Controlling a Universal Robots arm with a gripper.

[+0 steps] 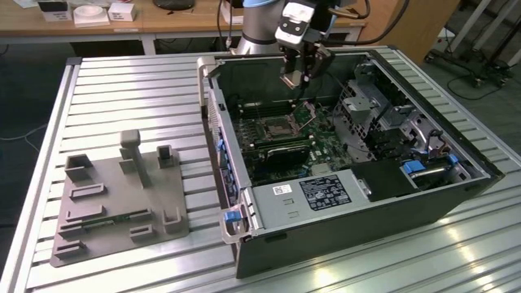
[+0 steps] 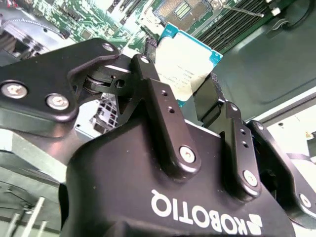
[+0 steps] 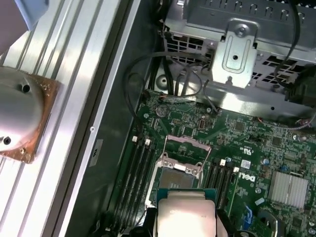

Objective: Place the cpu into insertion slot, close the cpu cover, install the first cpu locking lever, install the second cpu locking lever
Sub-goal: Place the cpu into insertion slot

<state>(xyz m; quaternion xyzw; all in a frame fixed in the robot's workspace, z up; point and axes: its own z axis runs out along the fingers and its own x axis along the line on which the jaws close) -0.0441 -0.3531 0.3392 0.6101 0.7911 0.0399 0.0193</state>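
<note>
Step in hand: cpu placement. The fingers (image 2: 153, 84) are clamped on the cpu (image 2: 190, 61), held clear of the board (image 3: 256, 148) near the open slot (image 3: 178, 178), cover (image 3: 185, 147) raised. Seating likely demands squaring cpu to slot, level descent

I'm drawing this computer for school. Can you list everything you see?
cpu: one, silvery top with green edge, held over the board
slot: one, dark, empty, in the board
cover: one, silvery, raised open at the slot
board: one, green, inside the case
power supply: one, grey, inside the case
case: one, black, open, on the table
jig: one, grey, on the table at the exterior view's left
table: one, silvery slats
end effector: one, black, shut on the cpu
</note>
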